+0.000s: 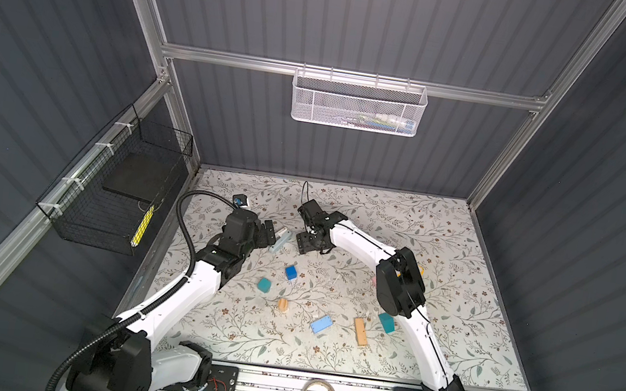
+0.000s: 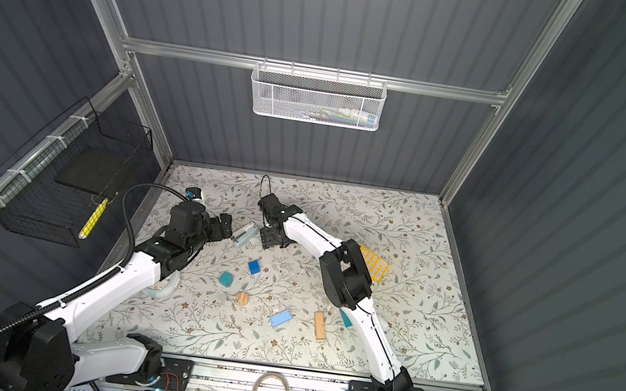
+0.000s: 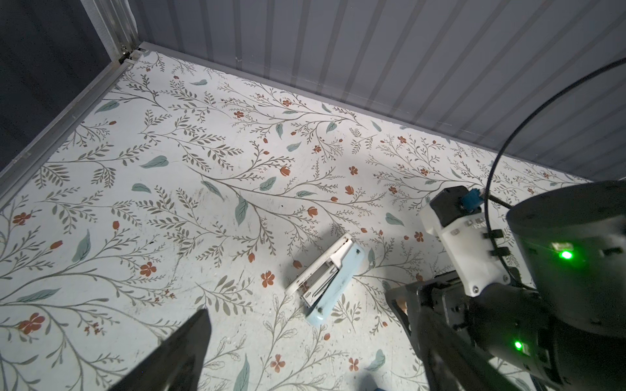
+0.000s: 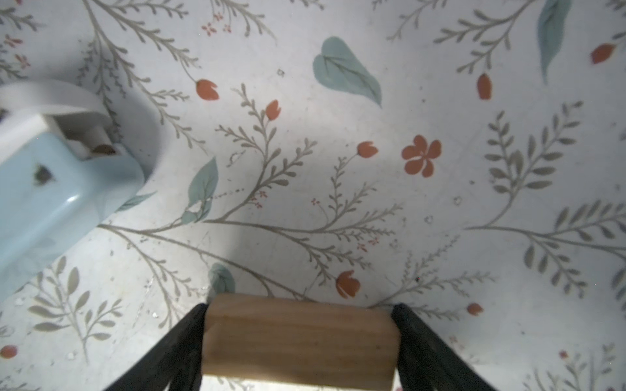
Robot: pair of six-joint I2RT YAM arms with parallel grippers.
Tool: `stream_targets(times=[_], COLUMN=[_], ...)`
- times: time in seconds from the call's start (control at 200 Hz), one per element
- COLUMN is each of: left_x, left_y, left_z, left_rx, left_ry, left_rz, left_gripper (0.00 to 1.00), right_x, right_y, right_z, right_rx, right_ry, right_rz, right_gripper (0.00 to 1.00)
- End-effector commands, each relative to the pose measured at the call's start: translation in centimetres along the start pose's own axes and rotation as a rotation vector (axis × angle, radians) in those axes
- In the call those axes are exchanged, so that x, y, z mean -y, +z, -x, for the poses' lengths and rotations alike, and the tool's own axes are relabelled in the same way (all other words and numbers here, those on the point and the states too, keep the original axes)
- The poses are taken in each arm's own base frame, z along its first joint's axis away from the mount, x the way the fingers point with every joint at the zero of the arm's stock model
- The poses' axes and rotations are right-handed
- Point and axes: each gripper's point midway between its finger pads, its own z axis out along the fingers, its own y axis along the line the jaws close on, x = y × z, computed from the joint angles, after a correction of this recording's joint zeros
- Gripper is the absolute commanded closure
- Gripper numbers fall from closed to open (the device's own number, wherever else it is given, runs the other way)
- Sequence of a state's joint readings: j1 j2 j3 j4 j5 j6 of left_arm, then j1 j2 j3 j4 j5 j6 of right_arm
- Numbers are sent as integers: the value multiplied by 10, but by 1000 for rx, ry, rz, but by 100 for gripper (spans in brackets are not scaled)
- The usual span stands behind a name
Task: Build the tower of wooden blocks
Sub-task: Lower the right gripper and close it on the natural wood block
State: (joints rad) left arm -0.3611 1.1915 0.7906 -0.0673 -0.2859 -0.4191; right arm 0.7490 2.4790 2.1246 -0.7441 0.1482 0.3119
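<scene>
Was closing the right gripper on a tan block (image 4: pixel 299 338), near the stapler (image 3: pixel 327 277). Held the left gripper (image 1: pixel 271 234) wide open, empty (stapler just ahead). Saw dark blue block (image 1: pixel 291 272), teal block (image 1: pixel 264 284), light blue block (image 1: pixel 321 325) lying apart on the tabletop (image 1: pixel 460 269).

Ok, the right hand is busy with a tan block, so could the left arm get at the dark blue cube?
Probably yes: the left hand is open and empty, and the dark blue cube lies uncovered nearby, apart from the stapler and the other blocks.
</scene>
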Motion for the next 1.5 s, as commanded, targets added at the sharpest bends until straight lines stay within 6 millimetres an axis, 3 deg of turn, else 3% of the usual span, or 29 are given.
stream_targets(times=[0.0, 0.28, 0.775, 1.496], left_x=[0, -3, -2, -4], left_y=[-4, -7, -12, -13], left_z=[9, 10, 14, 14], left_rx=[16, 18, 24, 22], left_ry=[23, 28, 23, 35], left_rz=[12, 25, 18, 31], left_gripper=[5, 5, 5, 4], right_x=[9, 19, 66, 63], right_y=[7, 1, -13, -11], right_z=[-18, -29, -54, -67], right_rx=[-69, -86, -98, -149], right_ry=[12, 92, 252, 284], right_rz=[-43, -43, -88, -72], right_gripper=[23, 31, 37, 32])
